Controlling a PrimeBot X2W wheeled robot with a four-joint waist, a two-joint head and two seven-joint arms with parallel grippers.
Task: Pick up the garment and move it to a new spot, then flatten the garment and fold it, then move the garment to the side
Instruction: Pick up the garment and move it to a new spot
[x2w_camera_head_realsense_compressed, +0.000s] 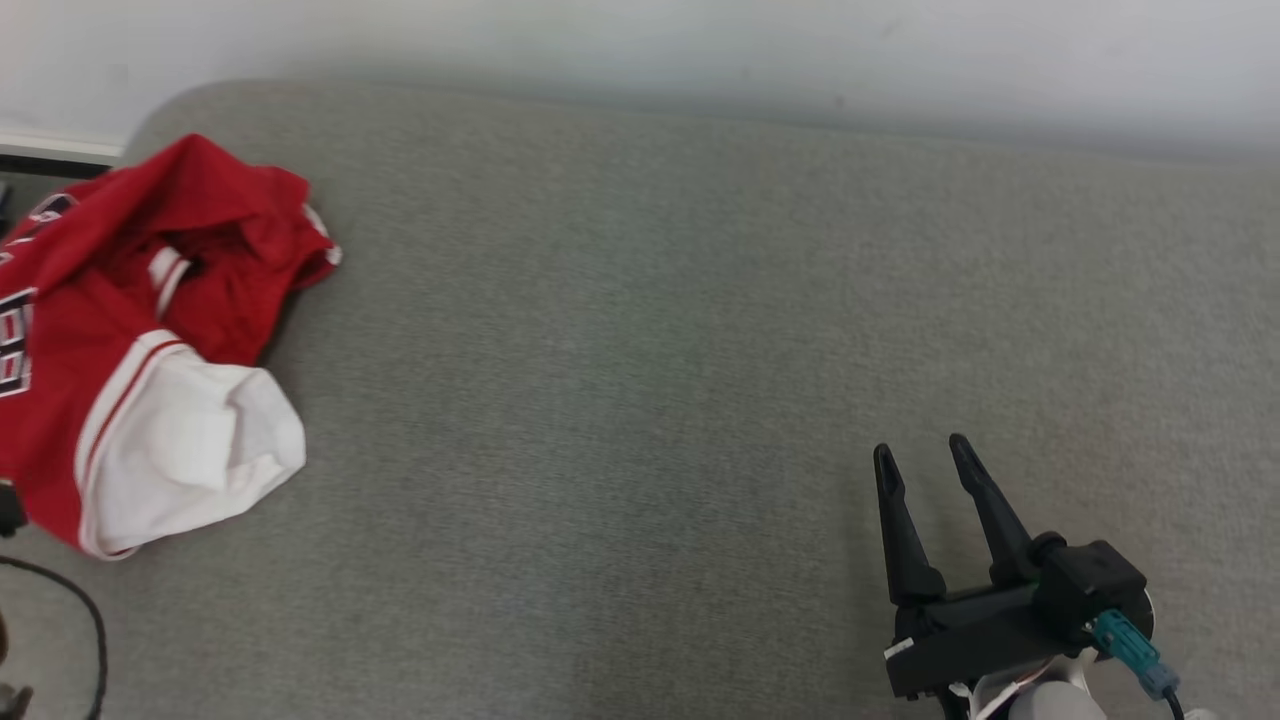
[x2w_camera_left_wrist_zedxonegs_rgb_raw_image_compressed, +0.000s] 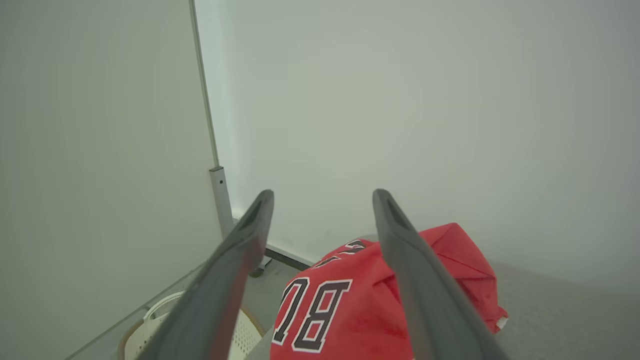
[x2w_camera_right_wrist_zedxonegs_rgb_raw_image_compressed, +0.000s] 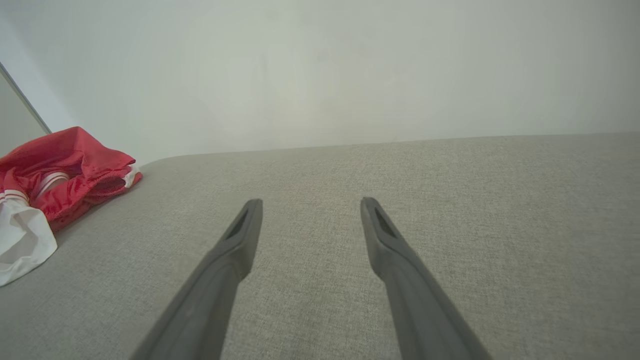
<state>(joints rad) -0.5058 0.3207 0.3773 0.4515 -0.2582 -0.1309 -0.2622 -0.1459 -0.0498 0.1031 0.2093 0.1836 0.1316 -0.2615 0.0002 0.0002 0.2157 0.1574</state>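
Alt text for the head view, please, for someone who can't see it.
A crumpled red and white jersey lies at the left edge of a grey fabric surface. The right gripper, open and empty, sits at the lower right, far from it.

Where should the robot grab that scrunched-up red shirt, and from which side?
Probably the raised red fold at the top of the jersey, pinched from above. The jersey lies crumpled, so that fold stands up off the grey surface and the fingers can close around it. The open left gripper is the nearer one, close to the heap.
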